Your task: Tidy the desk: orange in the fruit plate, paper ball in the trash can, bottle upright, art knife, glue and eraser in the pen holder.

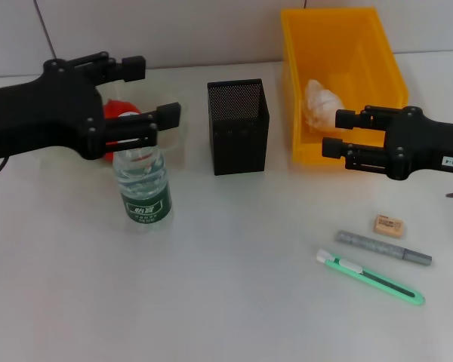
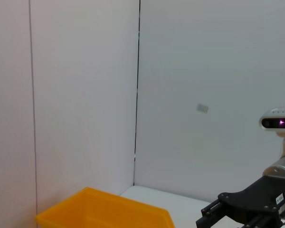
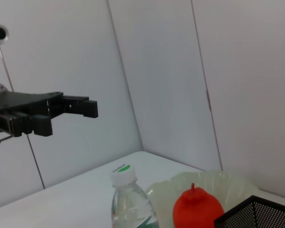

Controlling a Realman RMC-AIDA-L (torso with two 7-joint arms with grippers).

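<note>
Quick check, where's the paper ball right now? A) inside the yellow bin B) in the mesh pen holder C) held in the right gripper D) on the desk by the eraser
A: the paper ball lies inside the yellow bin, while the right gripper hangs open and empty in front of it, and the pen holder and eraser are apart from it.

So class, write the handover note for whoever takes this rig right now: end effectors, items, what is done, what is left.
Left end effector open, above the bottle, holding nothing.
Right end effector open, empty, at the yellow trash can.
Done: bottle upright; paper ball in the trash can; red fruit on the fruit plate.
Left: eraser, glue and art knife lie on the desk, not in the pen holder.
</note>
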